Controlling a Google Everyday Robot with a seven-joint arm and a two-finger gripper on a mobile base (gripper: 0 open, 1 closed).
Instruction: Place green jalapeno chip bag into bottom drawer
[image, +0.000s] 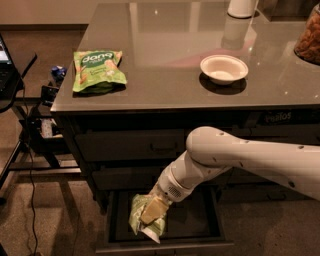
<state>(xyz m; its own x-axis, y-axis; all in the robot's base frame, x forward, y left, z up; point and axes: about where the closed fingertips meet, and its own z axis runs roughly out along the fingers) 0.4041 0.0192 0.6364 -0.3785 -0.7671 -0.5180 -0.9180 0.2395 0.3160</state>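
Largest item first: the grey glossy counter (165, 75) fills the upper half of the frame. Under its front edge sit the two shallow drawers, both closed. The white robot arm (250, 155) comes in from the right edge and slopes down to the lower centre. There the bottom drawer (200, 225) stands pulled out, its dark inside open to view. The tool (150, 214) is at the left part of that opening, down inside the drawer's outline. Its tan fingers look clamped on the green jalapeno chip bag (136, 216), which hangs crumpled from them with its pale lower edge low in the drawer. I cannot tell whether the bag touches the drawer floor or is just above it. On the counter, well apart from all this, lie a brighter green "dang" bag (97, 70) at the upper left and a small white bowl (223, 68) at the upper right. Judgement on progress: pick-up and carry are done and the drawer is open, with the bag already over or in it. What is left is to release the grip, lift the tool clear, and perhaps push the drawer shut.
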